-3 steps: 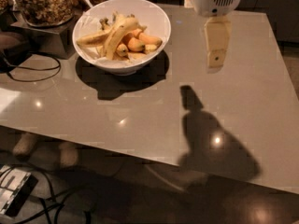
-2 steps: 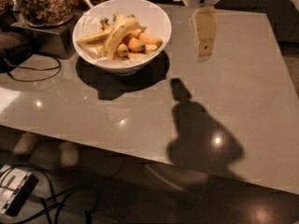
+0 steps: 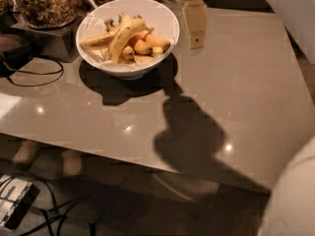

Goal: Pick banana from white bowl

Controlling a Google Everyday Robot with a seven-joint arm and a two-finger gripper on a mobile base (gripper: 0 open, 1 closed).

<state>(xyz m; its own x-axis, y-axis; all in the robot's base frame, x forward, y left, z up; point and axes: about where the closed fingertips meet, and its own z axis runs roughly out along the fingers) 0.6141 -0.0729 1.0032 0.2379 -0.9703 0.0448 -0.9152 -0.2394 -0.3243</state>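
**Pincer.** The pincer (image 3: pixel 196 33) hangs above the tabletop (image 3: pixel 246 107), just right of the white bowl (image 3: pixel 165 14) and well above its rim. Open or closed: cannot tell from this view. It carries nothing visible.

**Change noted.** Over the last second the pincer has travelled left in steps, from well right of the bowl to just beside its right edge. Its shadow (image 3: pixel 192 136) on the tabletop has moved left with it. The bowl and its contents have not shifted. Judgement: the approach is under way and no grasp has begun. The pincer must still cross the rim and descend.

**Task object.** The banana (image 3: pixel 122 36) lies in the white bowl, left of centre. It is long, pale and curved, and rests on top of the pile, with its stem end towards the far rim.

**Surroundings.** Shorter orange bananas (image 3: pixel 147 44) lie in the right half of the bowl, between the pincer and the banana. Judgement: they and the near-side bowl wall are the main obstructions, and a low sideways entry risks striking the rim or taking the wrong fruit. A glass jar of nuts (image 3: pixel 44 4) stands far left on a dark stand (image 3: pixel 47 41), clear of the path. A black cable (image 3: pixel 34 77) loops on the left of the tabletop, well apart.
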